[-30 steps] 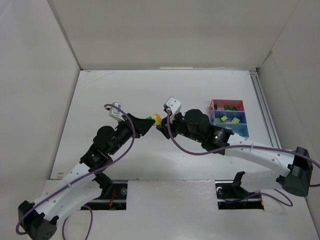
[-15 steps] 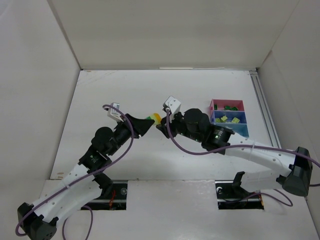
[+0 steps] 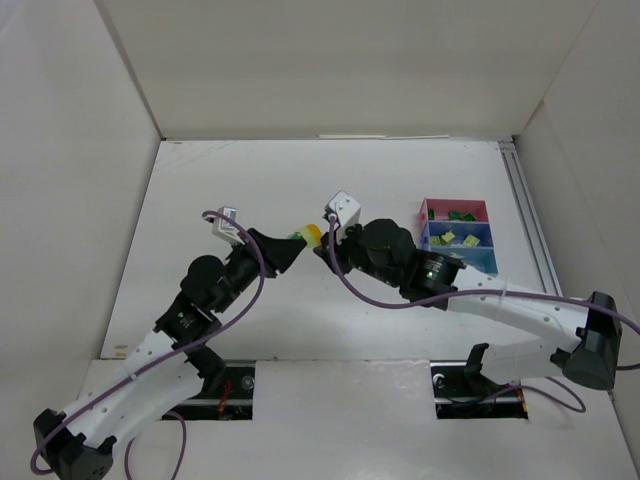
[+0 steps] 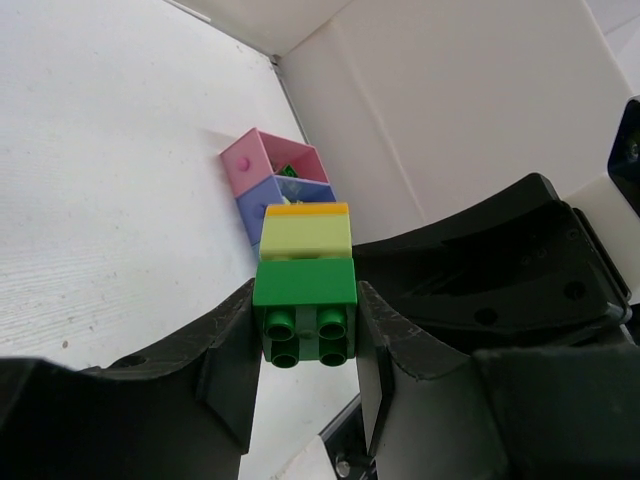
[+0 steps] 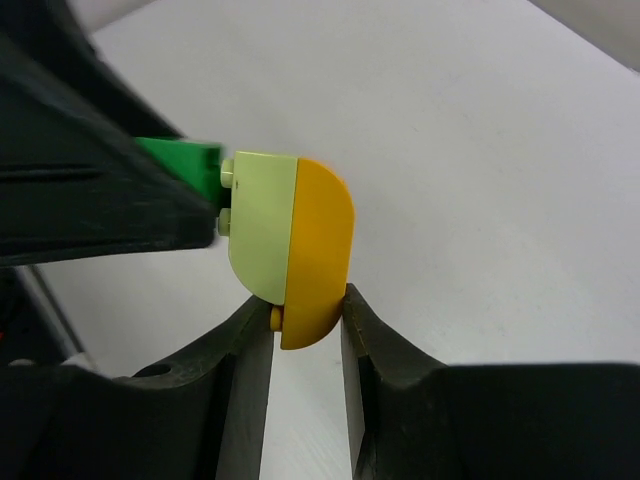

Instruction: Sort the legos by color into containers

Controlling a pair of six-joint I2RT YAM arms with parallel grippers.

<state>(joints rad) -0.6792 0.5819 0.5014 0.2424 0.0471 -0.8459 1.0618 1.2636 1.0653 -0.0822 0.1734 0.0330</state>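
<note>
A small clump of legos is held above the table between both grippers (image 3: 307, 236). It is a dark green brick (image 4: 305, 285), a pale yellow-green brick (image 5: 262, 220) and an orange piece (image 5: 320, 240). My left gripper (image 4: 305, 335) is shut on the green brick. My right gripper (image 5: 300, 325) is shut on the lower end of the pale and orange pieces. Studs show in a thin gap between the green and pale bricks. The containers stand at the right: pink tray (image 3: 428, 212) with dark green bricks, dark blue tray (image 3: 488, 234) with pale ones, and light blue tray (image 3: 482, 262), partly hidden by my right arm.
White walls enclose the table on the left, back and right. A metal rail (image 3: 527, 215) runs along the right edge beside the trays. The pink tray (image 4: 245, 165) and dark blue tray (image 4: 252, 215) also show in the left wrist view, behind the clump.
Both grippers and the clump between them have shifted slightly to the left. The right gripper has closed further; the left grip is unchanged.
</note>
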